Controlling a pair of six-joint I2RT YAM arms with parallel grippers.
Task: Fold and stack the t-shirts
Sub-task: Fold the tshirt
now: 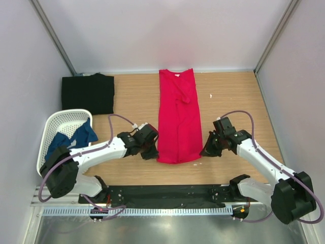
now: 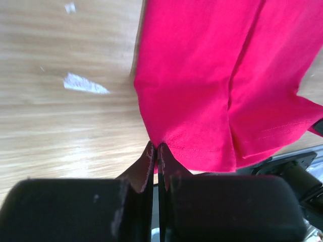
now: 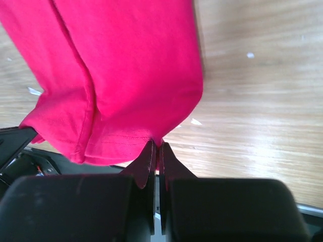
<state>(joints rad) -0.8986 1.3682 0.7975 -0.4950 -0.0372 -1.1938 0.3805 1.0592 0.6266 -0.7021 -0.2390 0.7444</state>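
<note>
**A:** What sits nearest the arms?

**B:** The left pincer [image 2: 157, 148], closed on the left corner of the near hem of the red t-shirt [image 1: 177, 117]. The right pincer [image 3: 156, 146] is closed on the right corner of that hem. Off to the left, a dark blue t-shirt [image 1: 71, 140] lies crumpled in a white mesh basket [image 1: 66, 113].

**A:** Which way does the red one run from the pincers?

**B:** It lies as a narrow strip on the wooden counter [image 1: 233, 96]. Its long axis runs straight away from the arms, with the collar at the far end. Each arm is about equally near its own corner, so the likely next fold carries the hem forward toward the collar.

**A:** And farthest back?

**B:** A black t-shirt [image 1: 88, 94] lies folded at the far left, well apart.
</note>
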